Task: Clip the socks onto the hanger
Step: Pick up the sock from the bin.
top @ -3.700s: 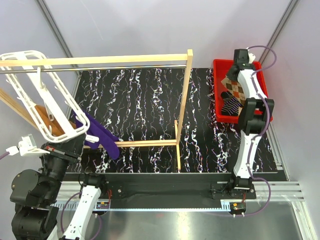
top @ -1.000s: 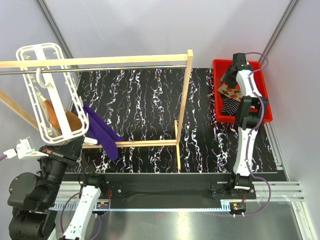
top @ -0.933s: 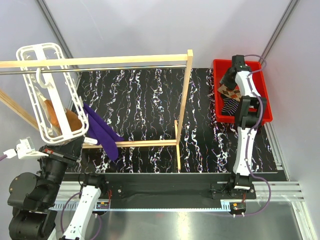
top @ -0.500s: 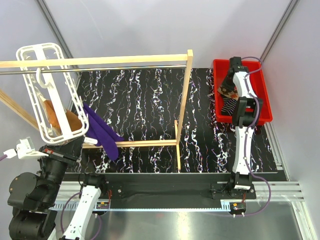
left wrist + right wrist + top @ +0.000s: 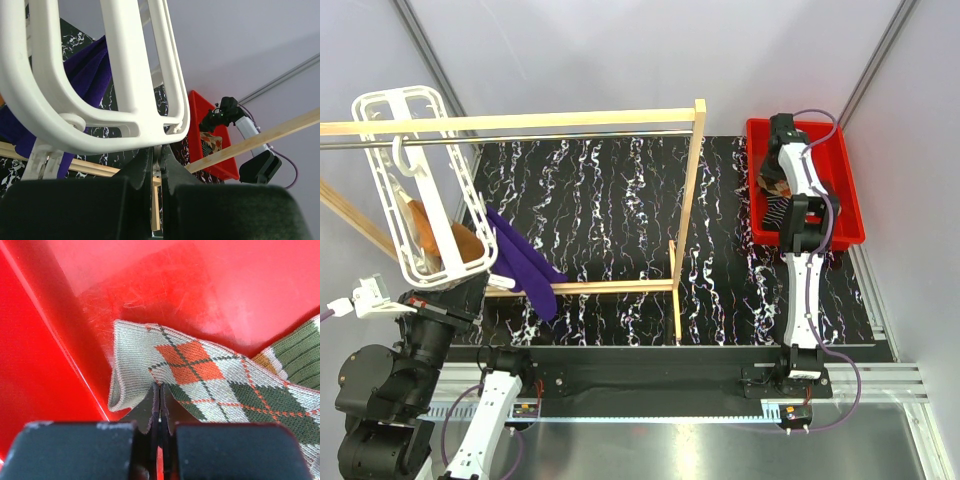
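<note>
right gripper [image 5: 160,396]: jaws pressed together, lower centre | argyle sock [image 5: 200,372]: edge pinched between them | red bin [image 5: 65,315]: sock laid inside

One desk [image 5: 600,200] carries one wooden frame [image 5: 692,190] and one red bin [image 5: 848,205], and two robot arms stand at its near edge, the left arm [image 5: 390,390] and the right arm [image 5: 805,290]. There is one white hanger [image 5: 125,75]. Four sock-like pieces show: one argyle sock [image 5: 210,375] and one dark striped sock [image 5: 775,212] in the bin, one orange-brown sock [image 5: 430,235] and purple fabric [image 5: 525,265] at the hanger, the purple being one sock or two, which cannot be told.
</note>
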Available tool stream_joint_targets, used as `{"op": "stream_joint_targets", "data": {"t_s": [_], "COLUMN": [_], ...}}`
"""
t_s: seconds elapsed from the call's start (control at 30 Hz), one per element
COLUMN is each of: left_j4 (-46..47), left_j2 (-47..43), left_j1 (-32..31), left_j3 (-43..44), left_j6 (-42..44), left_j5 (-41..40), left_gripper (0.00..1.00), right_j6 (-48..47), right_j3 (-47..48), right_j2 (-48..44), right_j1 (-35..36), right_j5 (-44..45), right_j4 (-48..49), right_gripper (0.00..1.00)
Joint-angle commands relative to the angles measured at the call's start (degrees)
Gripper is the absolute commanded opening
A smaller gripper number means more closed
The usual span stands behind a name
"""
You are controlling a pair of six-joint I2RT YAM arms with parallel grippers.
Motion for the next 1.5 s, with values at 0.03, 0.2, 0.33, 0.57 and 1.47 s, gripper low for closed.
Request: {"op": "stream_joint_targets", "data": {"t_s": [0.03,0.2,0.33,0.57,1.47], "left_j4": [-3.14,-3.06,-2.44,-1.48,-0.51], "left_j2": [0.17,-0.1,-0.53,-1.15,-1.94], "left_j1": [0.0,0.0,0.0,0.0,0.0], "left_j3": [0.59,0.42,-0.28,-1.52,-4.15], "left_j6": [0.29,0.29,-0.15,-0.41,-0.85], "left_j5": [0.91,0.91,1.18,2.14,3.11], "left_gripper": [0.0,0.0,0.0,0.0,0.0], "right_j6": [-0.98,0.87,1.66,5.43,6.94], "right_j3": [-4.41,-11.46,-25.12,-48.54,-76.07], "right_j2": [-4.27,-16.22,-27.55,-53.37,-103.69], "right_j1": [0.66,0.39,0.39,0.66,24.73], "right_j5": [2.2,3.44,6.15,2.39,-32.82], "right_j4": [1.1,6.12,10.76,17.9,-3.98], "right_gripper": [0.0,0.0,0.0,0.0,0.0]}}
